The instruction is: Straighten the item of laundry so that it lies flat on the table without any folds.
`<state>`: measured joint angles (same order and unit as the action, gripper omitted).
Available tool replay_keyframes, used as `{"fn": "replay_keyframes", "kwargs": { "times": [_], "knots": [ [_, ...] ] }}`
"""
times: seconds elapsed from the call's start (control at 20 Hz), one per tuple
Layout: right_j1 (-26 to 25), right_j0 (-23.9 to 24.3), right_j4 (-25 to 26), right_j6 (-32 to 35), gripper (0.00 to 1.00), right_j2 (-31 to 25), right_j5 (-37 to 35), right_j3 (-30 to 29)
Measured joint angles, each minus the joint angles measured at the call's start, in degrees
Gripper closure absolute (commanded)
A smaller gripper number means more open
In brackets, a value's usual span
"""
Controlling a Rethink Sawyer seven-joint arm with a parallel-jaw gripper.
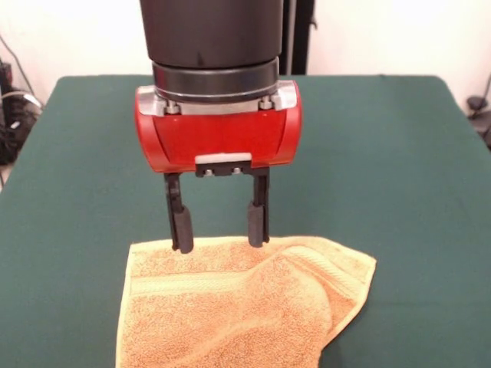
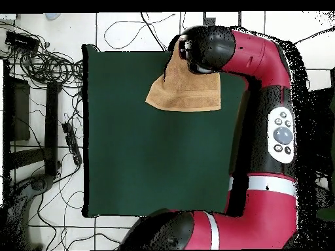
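Dark green felt covers the table (image 1: 399, 153), which fills most of the front view against a pale wall; the overhead view adds what the front view lacks, a white tiled floor (image 2: 124, 29) around the table, a tangle of black cables (image 2: 46, 65) beside it, and the whole red and black arm (image 2: 278, 131) bending from its base round one long side; the towel (image 1: 238, 307), orange-tan terry cloth with a woven band, lies at the table's near edge in the front view, at the far end from the robot's base in the overhead view; one side is turned over in a thick fold, so it is not flat; the gripper (image 1: 220, 230) hangs straight down above the towel; its two black fingers (image 1: 182, 226) stand apart with nothing between them, tips well above the cloth.
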<state>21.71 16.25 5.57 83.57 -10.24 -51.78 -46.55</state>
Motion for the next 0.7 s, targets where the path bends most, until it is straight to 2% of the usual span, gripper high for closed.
{"fn": "replay_keyframes", "kwargs": {
  "times": [0.7],
  "knots": [
    [0.2, -1.0, 0.6, 0.0, 0.0, 1.3, 3.3, -6.3]
  ]
}}
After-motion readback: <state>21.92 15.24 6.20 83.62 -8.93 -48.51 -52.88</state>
